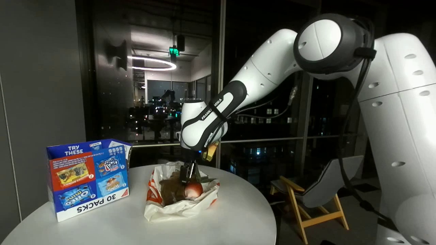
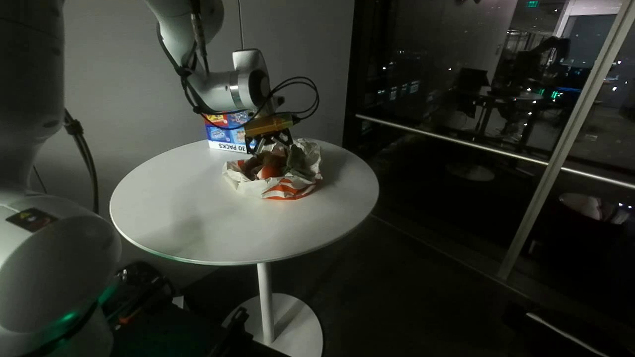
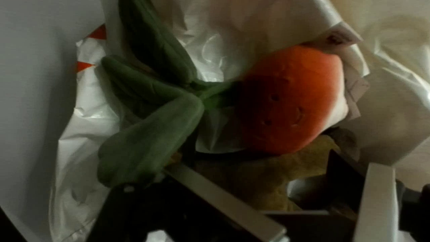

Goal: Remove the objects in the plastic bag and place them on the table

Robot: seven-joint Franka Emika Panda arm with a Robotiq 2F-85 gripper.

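Beneath the round white table [image 2: 188, 210], we see a pedestal [image 2: 266, 303] in an exterior view alone. On top, the blue-and-red carton [image 1: 89, 178] stands left of the open plastic bag [image 1: 180, 209]. Over it hangs the gripper [image 3: 275, 168], jaws apart above a brown piece [image 3: 268, 188] inside. Beside that, the orange-red piece [image 3: 292, 97] lies lengthwise across the wrist view, green leaves [image 3: 147, 144] pointing left; only there we see its face [image 3: 282, 110].
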